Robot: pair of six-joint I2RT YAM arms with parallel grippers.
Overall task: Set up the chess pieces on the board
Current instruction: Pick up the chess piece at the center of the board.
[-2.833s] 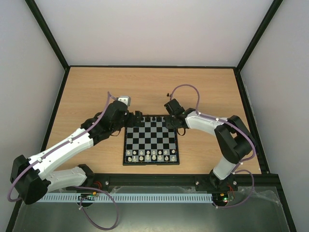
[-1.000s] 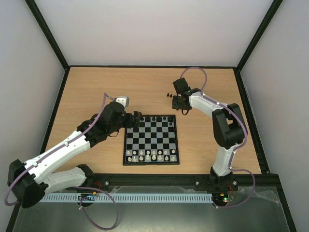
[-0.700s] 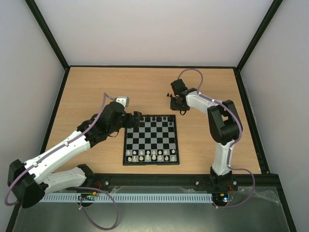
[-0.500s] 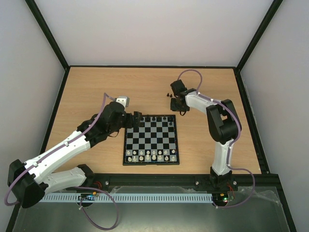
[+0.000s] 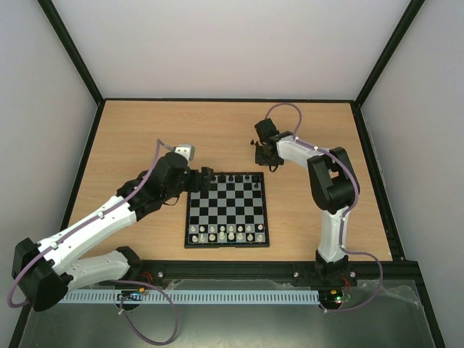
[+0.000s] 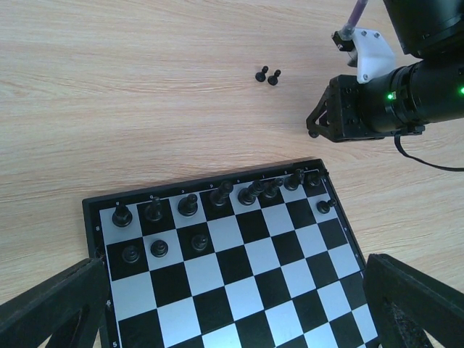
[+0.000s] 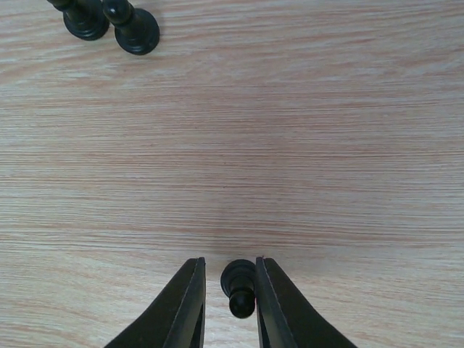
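Right gripper (image 7: 229, 262) straddles 1 black pawn (image 7: 239, 286) on the table (image 7: 304, 145).
Whether it grips is unclear; left gripper (image 5: 206, 176) gapes wide over the board (image 6: 239, 283).

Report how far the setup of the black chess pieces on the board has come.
Done: eight black pieces fill the far row of the board, and four pawns stand in front. In hand: the jaws of the right gripper flank one pawn on the table; a firm grip is unclear. The left gripper is open and empty. Left: that pawn, two loose pawns beyond the board, and four bare pawn squares.
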